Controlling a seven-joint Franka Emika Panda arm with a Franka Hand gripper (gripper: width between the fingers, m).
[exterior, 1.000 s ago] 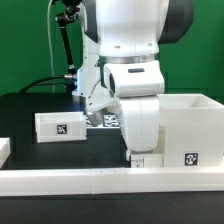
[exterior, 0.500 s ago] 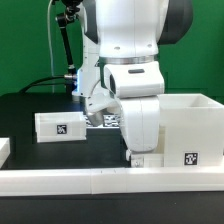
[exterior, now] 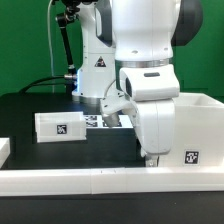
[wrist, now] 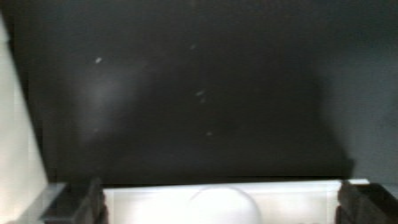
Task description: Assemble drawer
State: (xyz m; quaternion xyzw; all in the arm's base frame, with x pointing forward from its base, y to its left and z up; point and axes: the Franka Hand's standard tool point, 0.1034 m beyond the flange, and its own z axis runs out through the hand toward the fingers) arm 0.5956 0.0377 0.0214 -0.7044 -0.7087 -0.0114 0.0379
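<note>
The large open casing [exterior: 197, 125] stands at the exterior view's right, with a tag on its front. One small tray [exterior: 60, 127] lies apart at the exterior view's left. My gripper [exterior: 152, 157] hangs low just beside the casing's near wall, mostly hidden by the arm's hand. In the wrist view the gripper [wrist: 219, 206] is open. A second white tray [wrist: 160, 205] with a rounded knob [wrist: 222, 202] fills the gap between the dark fingers [wrist: 75, 202]. Whether the fingers touch it I cannot tell.
The long white border rail [exterior: 100, 181] runs along the front. The marker board [exterior: 97, 121] lies behind the left tray. A small white piece [exterior: 4, 148] shows at the far left edge. A pale surface [wrist: 9, 100] borders the black table [wrist: 196, 90] in the wrist view.
The arm has shifted toward the exterior view's right, closer to the casing. The jaws stay equally wide. The left tray has not moved.
</note>
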